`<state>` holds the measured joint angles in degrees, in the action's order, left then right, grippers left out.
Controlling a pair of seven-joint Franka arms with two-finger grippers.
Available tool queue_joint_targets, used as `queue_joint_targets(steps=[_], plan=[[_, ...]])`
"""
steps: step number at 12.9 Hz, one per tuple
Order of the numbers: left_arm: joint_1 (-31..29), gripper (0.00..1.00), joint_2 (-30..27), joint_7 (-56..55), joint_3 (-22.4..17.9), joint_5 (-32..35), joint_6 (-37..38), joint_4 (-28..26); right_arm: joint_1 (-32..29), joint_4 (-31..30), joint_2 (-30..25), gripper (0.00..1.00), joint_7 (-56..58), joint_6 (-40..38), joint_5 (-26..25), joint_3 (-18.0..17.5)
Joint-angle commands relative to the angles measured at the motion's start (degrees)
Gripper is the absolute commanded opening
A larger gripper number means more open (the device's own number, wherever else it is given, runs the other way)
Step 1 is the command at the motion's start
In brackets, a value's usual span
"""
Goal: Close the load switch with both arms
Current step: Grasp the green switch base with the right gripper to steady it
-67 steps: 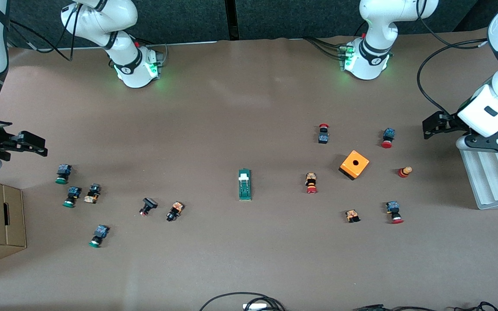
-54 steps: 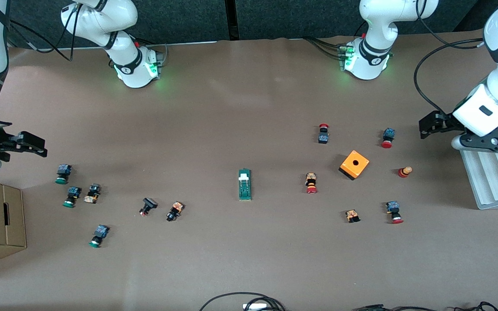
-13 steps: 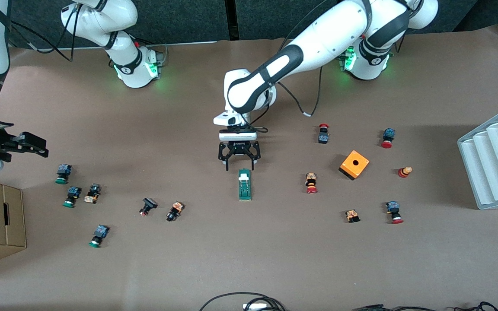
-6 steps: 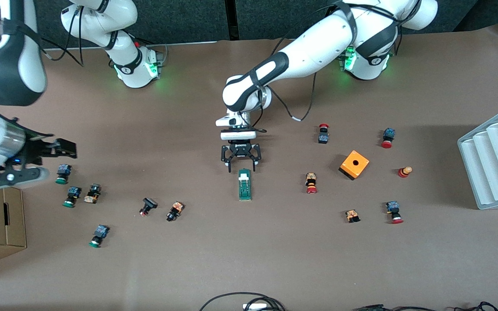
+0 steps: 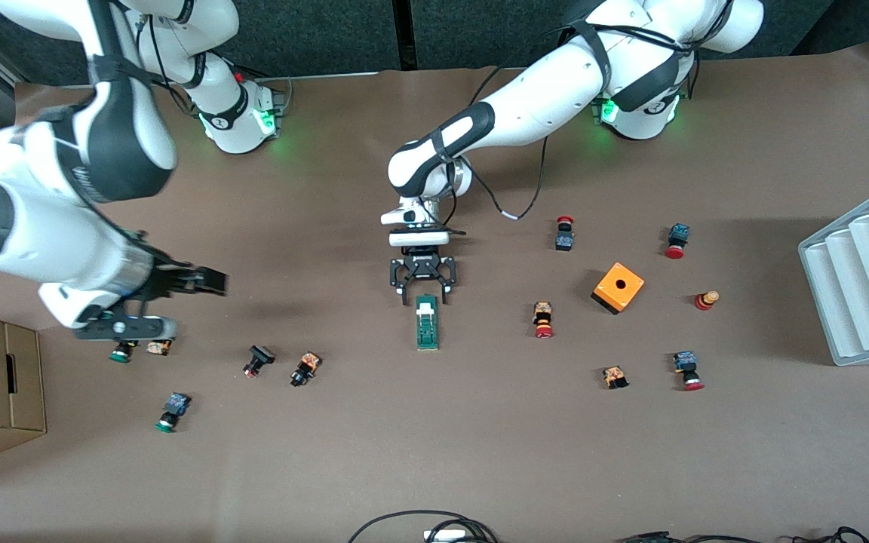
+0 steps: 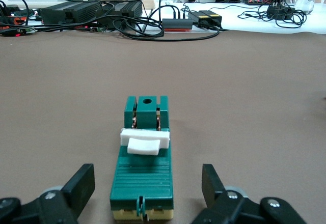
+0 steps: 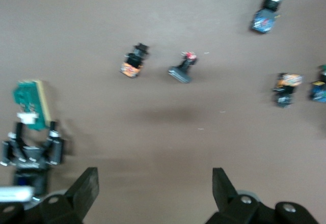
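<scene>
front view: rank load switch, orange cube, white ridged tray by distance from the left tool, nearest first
From the left tool, open:
1. Load switch: its white-lever end sits between the fingers, at the table's middle.
2. Orange cube: toward the left arm's end of the table.
3. White ridged tray: at the table's edge, at the left arm's end.

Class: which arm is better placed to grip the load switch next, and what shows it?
Left. The left gripper already straddles the load switch at its white lever end, fingers open either side. The right gripper hangs open over bare table toward the right arm's end.
</scene>
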<state>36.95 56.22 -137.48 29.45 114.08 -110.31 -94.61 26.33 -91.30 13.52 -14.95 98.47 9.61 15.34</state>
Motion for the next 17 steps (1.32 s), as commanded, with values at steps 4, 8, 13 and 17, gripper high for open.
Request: queue_joint_targets(steps=[4,8,13,17], plan=[[1.11,0.86,2.23,-1.21,-0.53,3.34,2.82,1.44,12.50,1.03,6.16,1.00,-29.73,11.37,5.14,0.74],[1.45,0.84,3.28,-3.58,-0.53,5.54,4.22,1.44,17.52,1.03,11.25,1.00,-47.33,21.91,11.11,0.66],[1.81,0.78,3.37,-5.69,-0.53,5.63,4.49,1.44,21.57,1.21,18.02,1.00,-62.81,33.52,17.88,0.66],[1.81,0.72,3.54,-5.25,-0.71,6.77,4.84,1.27,22.79,4.28,22.68,0.99,-68.18,34.68,22.03,0.74]])
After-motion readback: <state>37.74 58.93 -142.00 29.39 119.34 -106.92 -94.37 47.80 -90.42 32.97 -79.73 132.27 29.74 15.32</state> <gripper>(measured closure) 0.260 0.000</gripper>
